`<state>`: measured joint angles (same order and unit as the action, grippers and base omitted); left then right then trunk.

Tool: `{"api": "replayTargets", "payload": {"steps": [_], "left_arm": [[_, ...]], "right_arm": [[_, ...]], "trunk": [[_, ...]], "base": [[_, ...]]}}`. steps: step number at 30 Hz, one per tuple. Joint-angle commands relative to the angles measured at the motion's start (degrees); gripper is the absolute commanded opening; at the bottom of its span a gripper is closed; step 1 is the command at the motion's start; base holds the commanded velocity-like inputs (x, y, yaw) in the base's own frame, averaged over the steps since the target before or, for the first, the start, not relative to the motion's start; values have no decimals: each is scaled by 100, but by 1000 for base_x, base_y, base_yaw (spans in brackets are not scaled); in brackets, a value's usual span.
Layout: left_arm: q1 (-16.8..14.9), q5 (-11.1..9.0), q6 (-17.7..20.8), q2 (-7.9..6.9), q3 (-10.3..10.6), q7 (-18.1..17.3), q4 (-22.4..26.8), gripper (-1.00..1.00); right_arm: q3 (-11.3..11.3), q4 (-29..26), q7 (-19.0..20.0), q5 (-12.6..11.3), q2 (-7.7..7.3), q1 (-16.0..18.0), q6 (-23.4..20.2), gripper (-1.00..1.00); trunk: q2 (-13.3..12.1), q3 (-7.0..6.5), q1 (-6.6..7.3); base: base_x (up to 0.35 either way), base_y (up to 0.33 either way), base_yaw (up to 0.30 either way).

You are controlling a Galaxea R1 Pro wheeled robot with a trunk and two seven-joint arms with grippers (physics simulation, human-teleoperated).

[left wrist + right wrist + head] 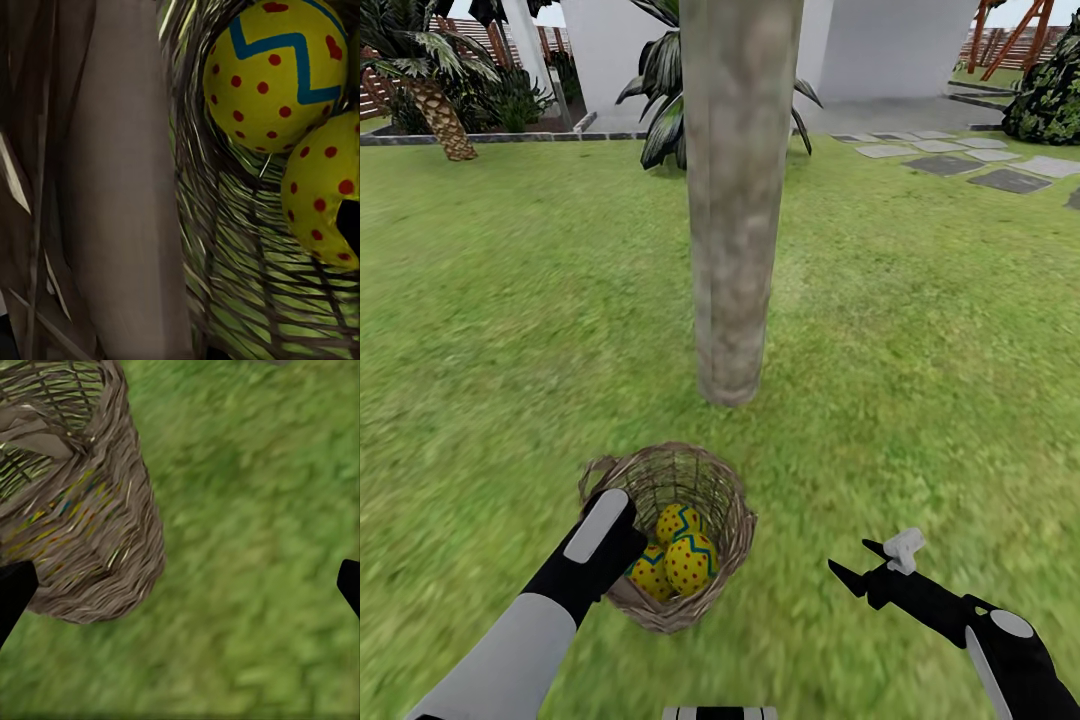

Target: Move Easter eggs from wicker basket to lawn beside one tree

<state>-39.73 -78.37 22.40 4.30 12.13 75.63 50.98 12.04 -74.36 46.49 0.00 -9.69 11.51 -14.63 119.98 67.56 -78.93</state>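
The wicker basket [732,515] lies tilted on the lawn [920,350], just in front of the grey-brown tree trunk [732,200]. Three yellow Easter eggs with red dots sit inside: one at the back [676,520], one in front [690,563] and one beside my left arm [648,573]. My left gripper [624,548] reaches into the basket at its left side. In the left wrist view two eggs [274,71] [326,187] lie close ahead, a dark fingertip [349,223] touches the nearer one, and the gripper looks open. My right gripper [850,557] hangs open over the grass right of the basket [82,510].
A palm [435,105] and dark shrubs stand at the far left, and a leafy plant [660,100] behind the trunk. Grey stepping stones [960,160] lead to the white house [880,40] at the back right, near a bush [1050,100] and red playset [1020,30].
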Motion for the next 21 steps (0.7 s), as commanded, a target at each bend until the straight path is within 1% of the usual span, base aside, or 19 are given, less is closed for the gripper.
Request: {"api": "replayTargets", "payload": {"steps": [1,10,14,21], "left_arm": [[0,-3,0,0,0,-3,0,100],[0,2,1,0,6,-4,5,100],[0,-3,1,0,9,-7,4,100],[0,0,3,-5,9,-16,6,100]], "right_arm": [[0,0,0,0,1,0,0,100],[0,0,0,0,1,0,-2,100],[0,0,0,0,2,0,-2,100],[-9,0,9,0,1,0,-4,100]], "trunk": [[0,0,0],[0,0,0],[0,0,0],[0,0,0]], "base": [[0,0,0],[0,0,0],[-166,0,0],[-11,0,0]]}}
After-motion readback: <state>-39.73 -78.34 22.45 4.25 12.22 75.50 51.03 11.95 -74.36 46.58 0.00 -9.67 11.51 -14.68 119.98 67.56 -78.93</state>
